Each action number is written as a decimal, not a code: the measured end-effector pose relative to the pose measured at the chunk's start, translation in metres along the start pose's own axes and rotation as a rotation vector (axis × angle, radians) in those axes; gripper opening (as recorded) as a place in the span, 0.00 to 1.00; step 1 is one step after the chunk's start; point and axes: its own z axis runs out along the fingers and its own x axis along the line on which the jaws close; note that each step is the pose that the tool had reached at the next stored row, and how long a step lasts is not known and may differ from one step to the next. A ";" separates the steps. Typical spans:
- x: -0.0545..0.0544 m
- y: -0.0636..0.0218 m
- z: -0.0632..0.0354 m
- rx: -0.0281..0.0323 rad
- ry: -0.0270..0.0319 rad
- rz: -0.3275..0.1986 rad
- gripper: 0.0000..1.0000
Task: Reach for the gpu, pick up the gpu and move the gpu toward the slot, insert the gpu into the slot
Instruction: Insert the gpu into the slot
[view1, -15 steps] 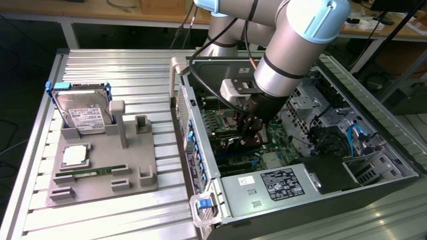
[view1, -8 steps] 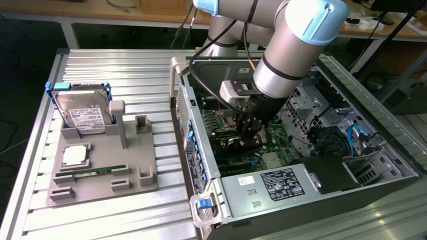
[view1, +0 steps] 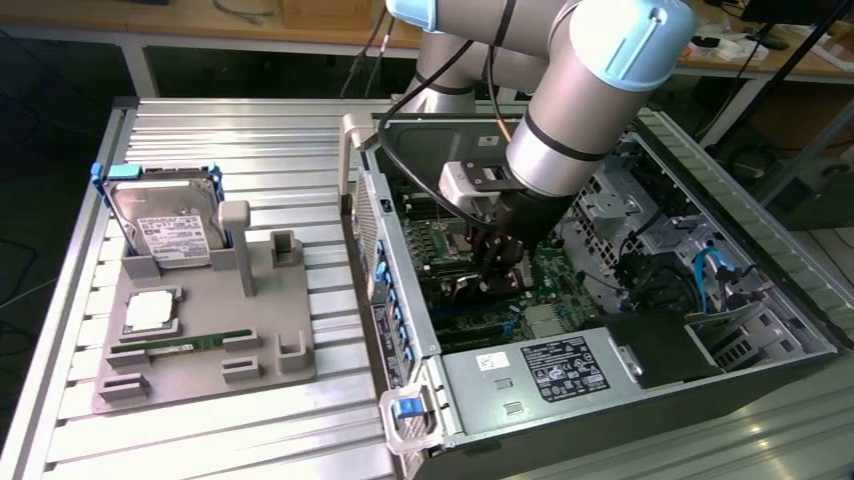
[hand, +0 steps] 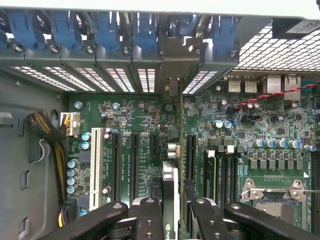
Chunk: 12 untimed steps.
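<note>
Hand points down into the computer case, clamping the gpu upright.

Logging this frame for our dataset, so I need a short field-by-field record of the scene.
end effector: shut on the gpu, inside the computer case
gpu: held edge-on over the motherboard
seated: cannot tell
grey holder: at the exterior view's left, carrying the hard drive and the memory stick

Exterior view: case at 3 o'clock of tray, hard drive at tray's 11 o'clock, memory stick at 6, gripper holding gpu inside case
</note>
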 end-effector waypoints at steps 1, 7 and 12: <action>0.000 0.0000 -0.0003 0.0001 -0.0001 0.000 0.27; -0.001 0.0005 -0.0050 0.0000 0.0016 0.000 0.27; -0.001 0.0008 -0.0065 -0.0003 0.0024 0.000 0.27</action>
